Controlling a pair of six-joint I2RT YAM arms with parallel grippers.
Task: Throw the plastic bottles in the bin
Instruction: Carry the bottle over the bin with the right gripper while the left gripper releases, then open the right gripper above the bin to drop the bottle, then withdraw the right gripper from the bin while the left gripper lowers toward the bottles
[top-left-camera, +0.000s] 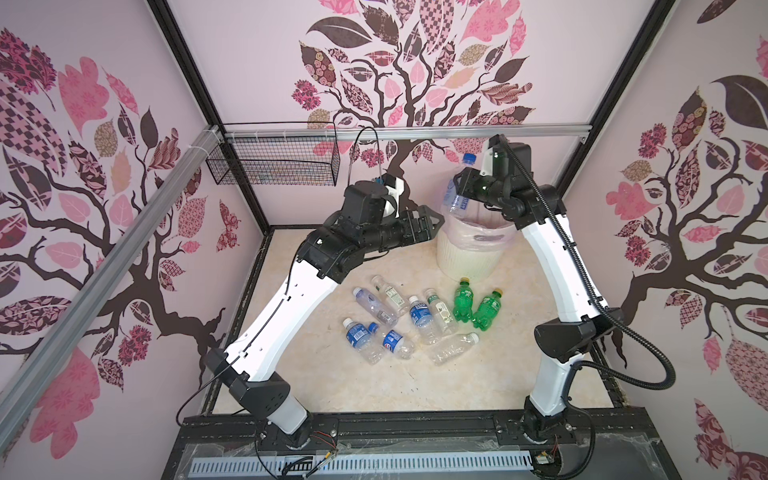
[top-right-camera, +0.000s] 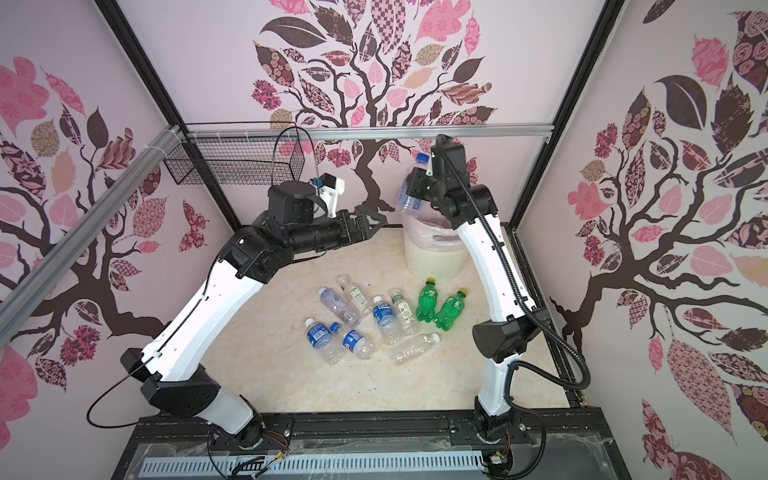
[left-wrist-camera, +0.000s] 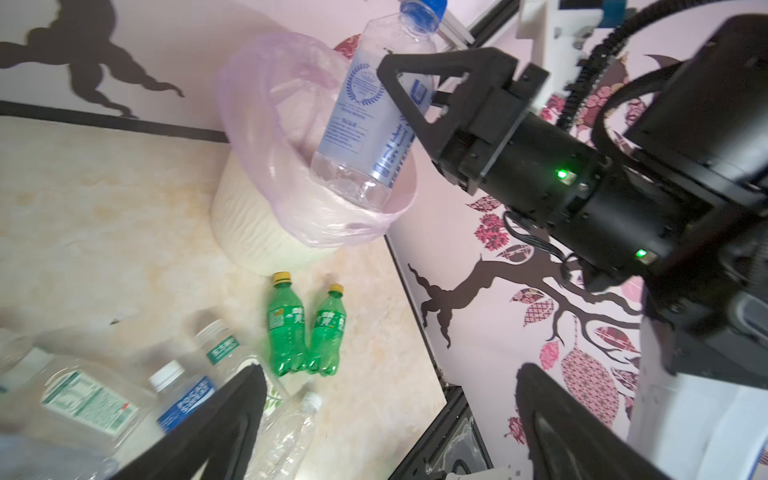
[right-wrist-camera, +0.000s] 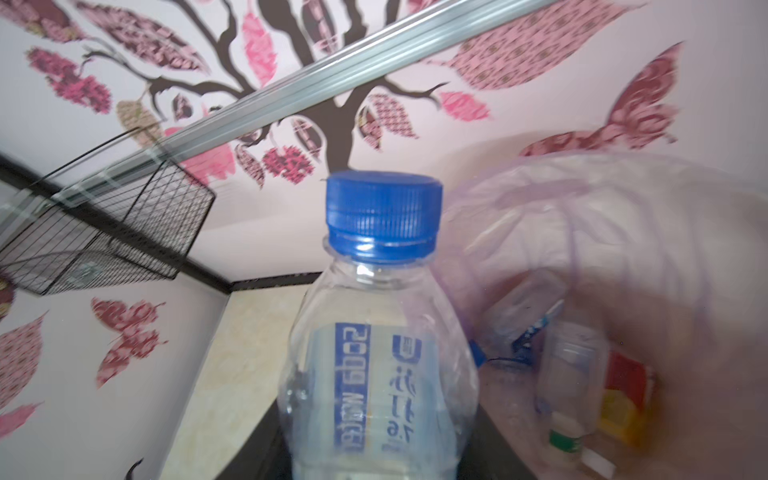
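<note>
Clear plastic with a pale blue label fills the grip of our right hand (top-left-camera: 460, 186): its fingers are closed on the middle of a clear bottle (left-wrist-camera: 361, 124), which stands roughly upright, blue cap (right-wrist-camera: 384, 216) uppermost. The bin (top-left-camera: 469, 257) sits directly beneath this hand, and the bottle's base hangs over its mouth, inside the raised edge of the pale pink bag (left-wrist-camera: 257, 104) that lines it; we cannot tell whether the base touches the bag. Through the bag, in the right wrist view, we make out a few items lying in the bin, too blurred to name. Our left hand (top-left-camera: 435, 227) is raised above the worktop (top-left-camera: 374, 386), fingers spread wide with nothing between them, their tips just beside the bin's rim and pointing toward it. The remaining plastic bottles lie on the worktop below and behind this hand, back toward the arm bases. Two green bottles (top-left-camera: 464, 301) with yellow caps lie side by side and touching, nearest the bin's foot. A loose cluster of clear bottles (top-left-camera: 422, 318) with blue, white or green labels lies farther from it. A black wire basket (top-left-camera: 274, 166) hangs on the back wall, well apart from both hands.
</note>
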